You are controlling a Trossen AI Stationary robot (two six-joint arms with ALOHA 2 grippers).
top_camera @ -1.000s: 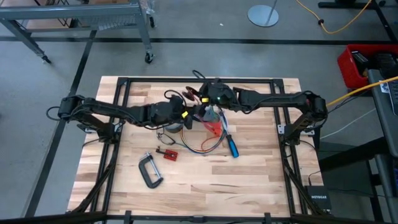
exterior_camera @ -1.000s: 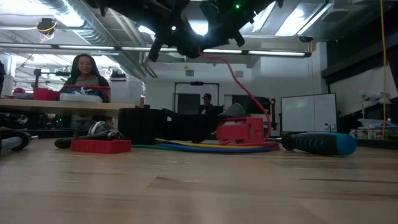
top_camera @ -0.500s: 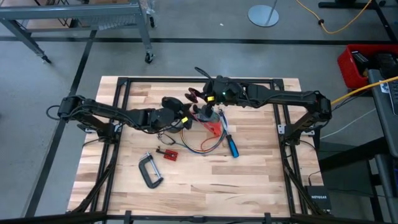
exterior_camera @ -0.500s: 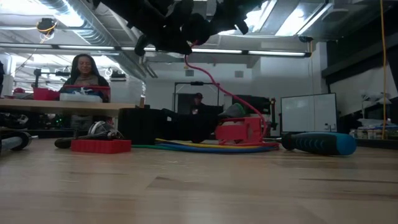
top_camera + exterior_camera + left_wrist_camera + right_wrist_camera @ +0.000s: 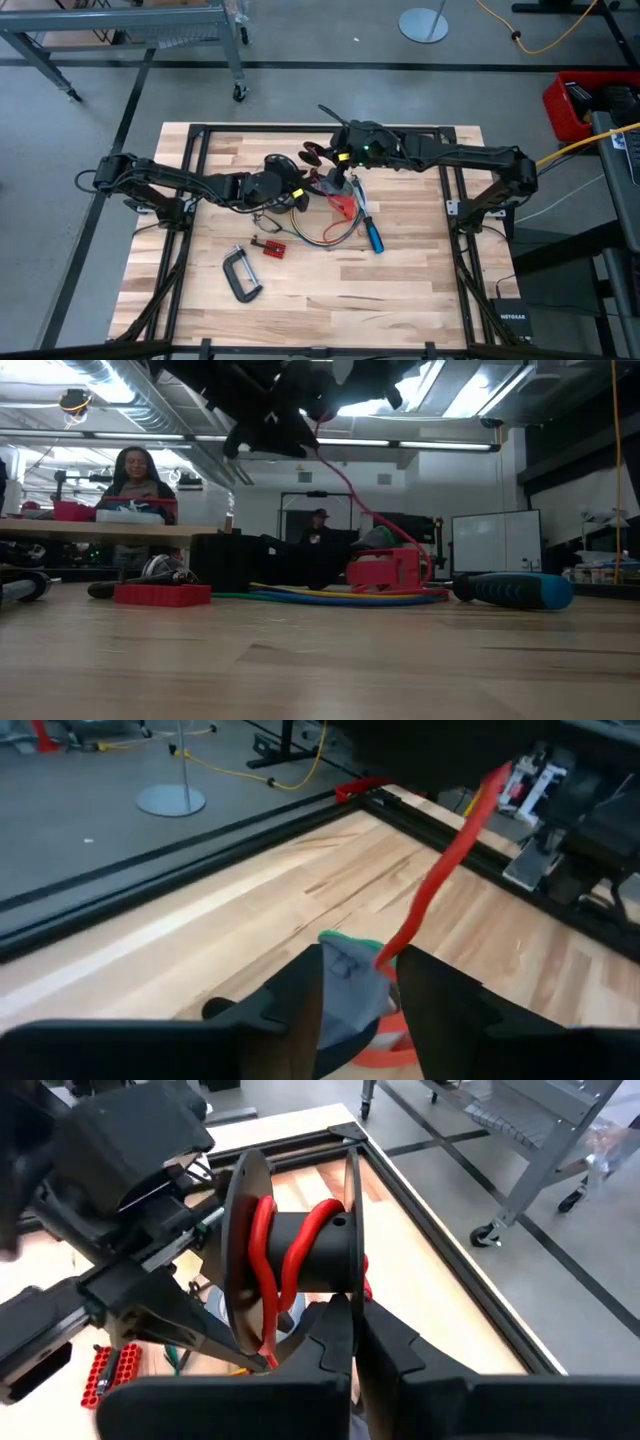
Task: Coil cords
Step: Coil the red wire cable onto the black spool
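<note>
**A:** Right, fingers first. The left fingers (image 5: 290, 1010) stand apart with nothing pinched. The red cord (image 5: 450, 860) runs loose through the gap, close to one of them. The right fingers (image 5: 335, 1330) are clenched on a flange of the spool (image 5: 310, 1250). A few turns of that cord sit on its core, and it is held up over the rear middle of the worktop (image 5: 330, 300).

**B:** Risk from here?

**A:** My judgement is slack. With nothing guiding the cord, a turn could slip off the core or ride over the flange. If the spool is pulled away, the free length may drag the red piece (image 5: 385, 570) it leads down to. The thin grip on the flange could also twist under that pull.

**B:** And the second cord?

**A:** The multi-coloured cord (image 5: 335, 232) lies in a flat loop on the worktop beside the blue-handled screwdriver (image 5: 372, 236), not yet wound. A trailing red line might snag it.

**B:** What differs between views?

**A:** The right wrist view alone shows the turns on the spool. The low view best shows the cord hanging clear of the worktop down to the red piece. The high view gives the layout, but hides the gap between the left fingers, which only the left wrist view shows
</note>
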